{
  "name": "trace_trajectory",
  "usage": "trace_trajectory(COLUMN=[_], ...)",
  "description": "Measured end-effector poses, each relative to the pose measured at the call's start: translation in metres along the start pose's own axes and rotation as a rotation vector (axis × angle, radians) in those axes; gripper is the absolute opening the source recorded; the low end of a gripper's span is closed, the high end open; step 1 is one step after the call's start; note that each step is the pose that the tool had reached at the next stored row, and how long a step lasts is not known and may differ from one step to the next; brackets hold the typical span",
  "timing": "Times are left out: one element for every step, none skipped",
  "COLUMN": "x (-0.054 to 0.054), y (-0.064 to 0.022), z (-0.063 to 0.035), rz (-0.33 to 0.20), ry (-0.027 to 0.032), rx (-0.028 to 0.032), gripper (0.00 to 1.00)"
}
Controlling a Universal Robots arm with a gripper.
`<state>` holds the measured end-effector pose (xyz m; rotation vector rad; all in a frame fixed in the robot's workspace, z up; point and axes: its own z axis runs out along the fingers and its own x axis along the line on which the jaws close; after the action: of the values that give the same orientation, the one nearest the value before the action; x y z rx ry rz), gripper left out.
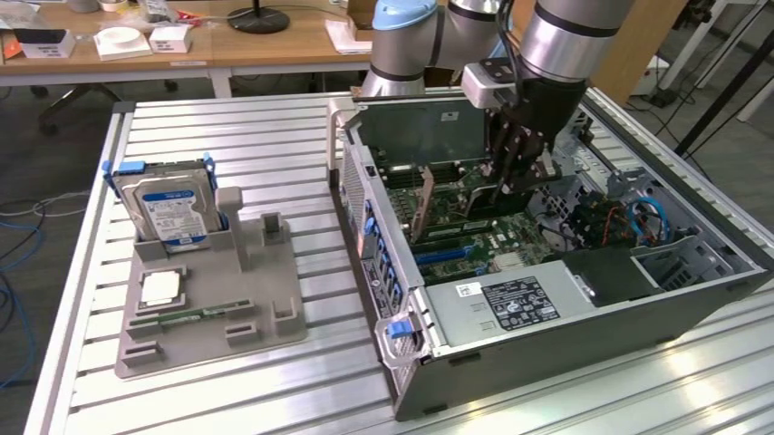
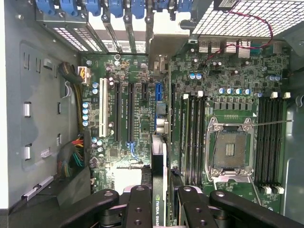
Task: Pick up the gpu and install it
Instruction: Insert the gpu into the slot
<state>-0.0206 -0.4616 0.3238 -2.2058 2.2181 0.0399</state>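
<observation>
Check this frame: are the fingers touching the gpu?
Touching. In the wrist view the black fingers press on both sides of the gpu, seen edge-on, with no gap; it hangs over the motherboard.

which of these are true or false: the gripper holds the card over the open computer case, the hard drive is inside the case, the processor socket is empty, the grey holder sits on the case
1. The gripper holds the graphics card edge-on above the motherboard in the open computer case. True.
2. The hard drive is inside the case. False: it stands upright in the grey holder on the slatted table.
3. The processor socket is empty. True.
4. The grey holder sits on the case. False: it lies on the table beside the case, toward the exterior view's left.
</observation>
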Motion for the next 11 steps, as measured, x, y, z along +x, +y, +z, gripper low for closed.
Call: trace_trajectory(x=[0.0000,0.0000,0.0000,0.0000,0.0000,0.0000,0.0000,0.0000,0.0000,0.0000,0.0000], y=[0.0000,0.0000,0.0000,0.0000,0.0000,0.0000,0.0000,0.0000,0.0000,0.0000,0.0000], z=[0.0000,0.0001,0.0000,0.0000,0.0001,0.0000,0.0000,0.0001,0.0001,0.0001,0.0001], rz=[0.000,0.000,0.000,0.000,0.000,0.000,0.000,0.000,0.000,0.000,0.000], ry=[0.0000,0.0000,0.0000,0.0000,0.0000,0.0000,0.0000,0.0000,0.0000,0.0000,-0.0001], rx=[0.0000,0.0000,0.0000,0.0000,0.0000,-0.0001,-0.0001,0.0000,0.0000,0.0000,0.0000], gripper=[0.26,0.26,0.26,0.26,0.26,0.26,0.26,0.26,0.26,0.26,0.26])
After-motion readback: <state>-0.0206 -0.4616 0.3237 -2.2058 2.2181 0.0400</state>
